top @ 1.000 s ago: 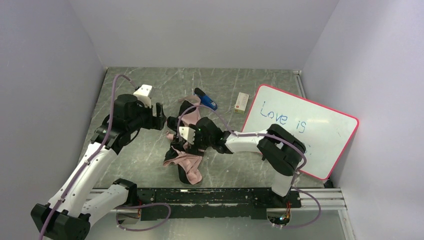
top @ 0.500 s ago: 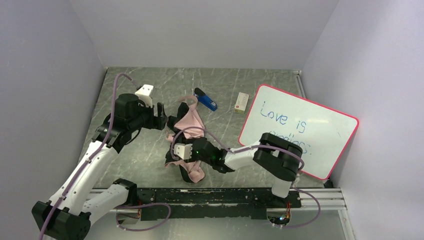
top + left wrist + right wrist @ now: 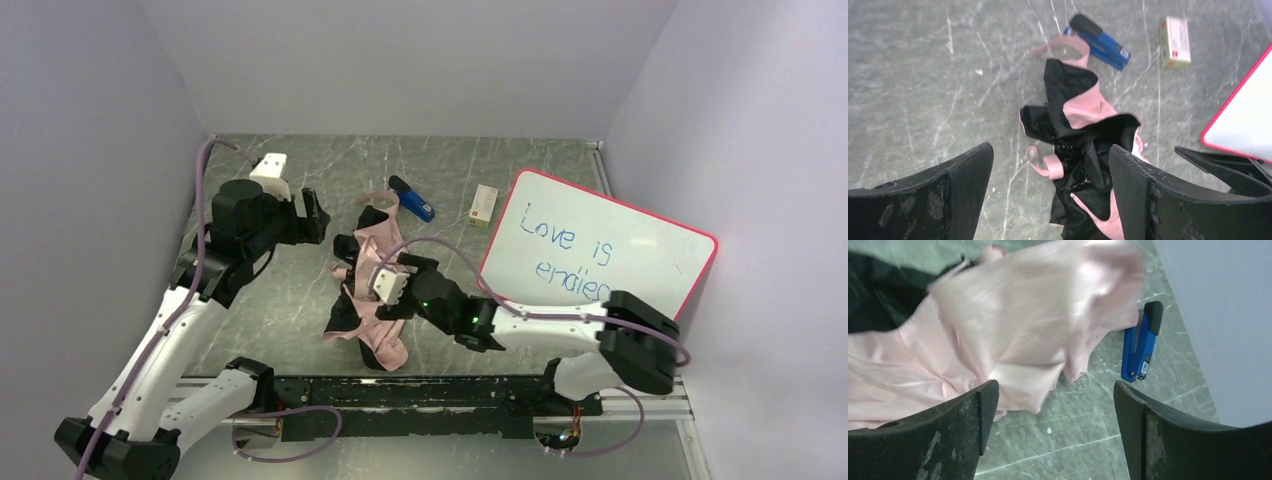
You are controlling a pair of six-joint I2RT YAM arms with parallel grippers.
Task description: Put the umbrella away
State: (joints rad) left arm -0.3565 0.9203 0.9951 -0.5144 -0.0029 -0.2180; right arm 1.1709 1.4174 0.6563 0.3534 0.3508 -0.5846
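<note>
Item: compact folding umbrella (image 3: 368, 290), pale pink fabric outside and black inside, lying collapsed but unwrapped on the grey marbled table (image 3: 270, 300), about mid-table between the two arms. Condition: canopy loose and crumpled, black lining turned up in several folds; a pink strap loop (image 3: 1037, 161) lies on its left side, and a pink tip reaches back until it is just beside the blue-and-black stapler (image 3: 412, 199). Left gripper (image 3: 312, 215): held above the table to the umbrella's left, jaws spread wide, nothing between them. Right gripper (image 3: 1053, 395): low over the pink canopy, jaws likewise wide apart, fabric showing below the gap but not pinched. Other stock: small white cardboard box (image 3: 484, 205) near the stapler; red-framed whiteboard (image 3: 600, 260) with blue handwriting, propped at the right. Step in hand, as judged: lifting the open grippers away from the slack canopy. Handling notes: lower the right gripper onto one pink fold edge rather than a bunched mass; grip cloth only, keeping clear of the thin ribs; let the left gripper pin the strap end so the bundle does not slide; draw folds one way, away from the stapler, before fastening the strap.
</note>
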